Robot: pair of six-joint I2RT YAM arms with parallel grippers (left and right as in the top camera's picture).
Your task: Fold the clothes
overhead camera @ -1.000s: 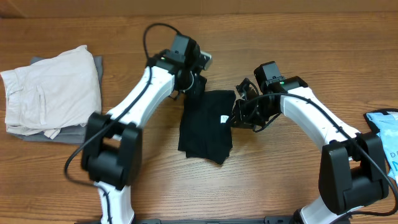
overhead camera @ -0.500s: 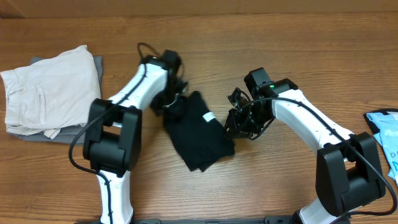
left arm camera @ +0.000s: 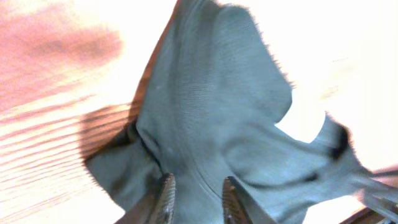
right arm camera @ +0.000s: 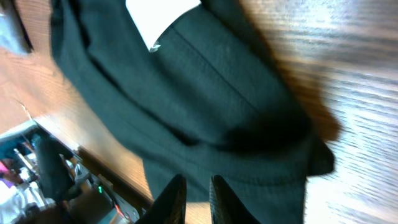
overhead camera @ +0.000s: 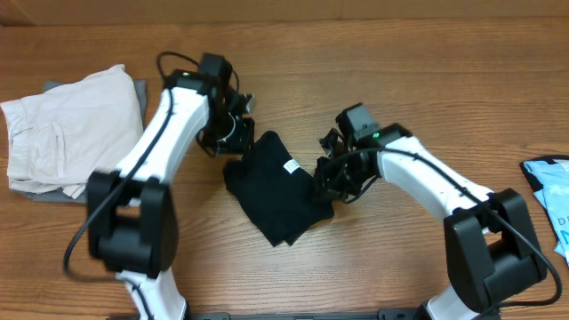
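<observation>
The clothes [overhead camera: 276, 194], a black T-shirt with a small white label [overhead camera: 290, 165], lie folded and skewed in the middle of the wooden table. My left gripper [overhead camera: 234, 142] hovers at the shirt's upper left corner. In the left wrist view its jaws [left arm camera: 198, 190] stand apart, open, with dark fabric [left arm camera: 217, 112] spread beyond the tips. My right gripper [overhead camera: 331, 182] sits at the shirt's right edge. Its fingers [right arm camera: 194, 186] are nearly together on the fabric's hem [right arm camera: 249, 168], and the white label [right arm camera: 163, 17] shows at the top.
A folded off-white garment [overhead camera: 71, 129] lies on a grey one [overhead camera: 53, 191] at the far left. A light blue printed item [overhead camera: 549, 191] sits at the right edge. Bare wood [overhead camera: 400, 267] lies in front of the shirt.
The shirt has been dragged left and turned counterclockwise. My left gripper pulled left, shut, then opened off the corner. My right gripper followed left, staying at the shirt's right edge.
</observation>
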